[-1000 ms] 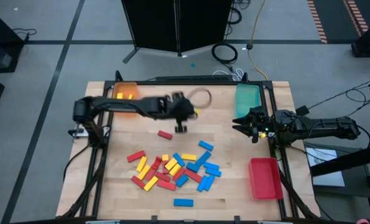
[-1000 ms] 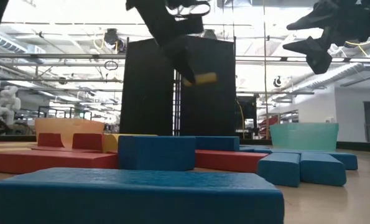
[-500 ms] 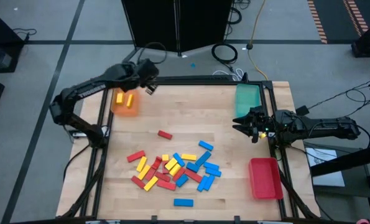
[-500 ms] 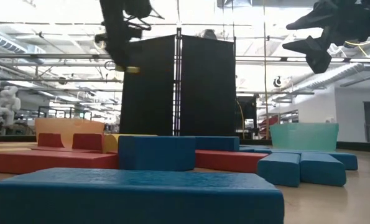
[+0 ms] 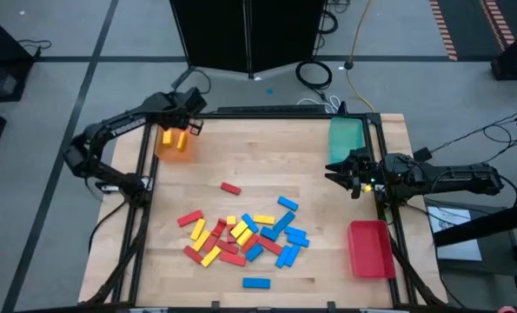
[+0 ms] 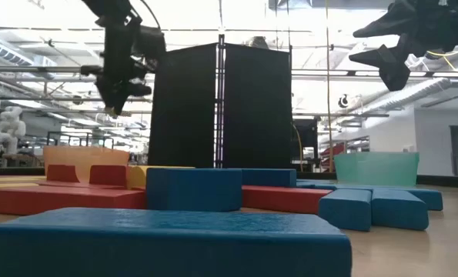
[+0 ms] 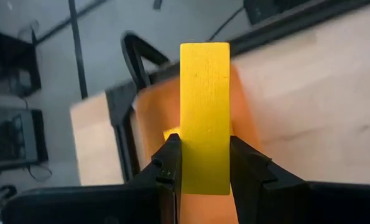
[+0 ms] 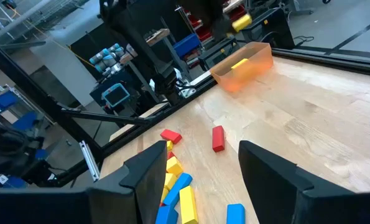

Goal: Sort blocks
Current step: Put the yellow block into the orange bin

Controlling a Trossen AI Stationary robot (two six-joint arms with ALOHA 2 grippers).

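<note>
The left tool (image 7: 202, 163) is being held above the orange tray (image 5: 175, 143) at the far-left corner of the counter (image 5: 258, 174), having been carried there from the middle of the counter within the last second. 1 yellow block (image 7: 204, 112) is being pinched between its fingers (image 7: 169, 165), as the left wrist view shows. In the high view, 2 yellow blocks (image 5: 173, 139) are already lying in the tray. The carry is judged to be nearly complete, with release into the tray as the remaining step. The mixed pile of red, yellow and blue blocks (image 5: 241, 236) is lying at the near middle of the counter, with 1 red block (image 5: 230, 188) apart on its far side. The right tool (image 8: 200, 180) is waiting with its fingers spread at the right edge, between the teal tray (image 5: 346, 139) and the red tray (image 5: 369, 248).
</note>
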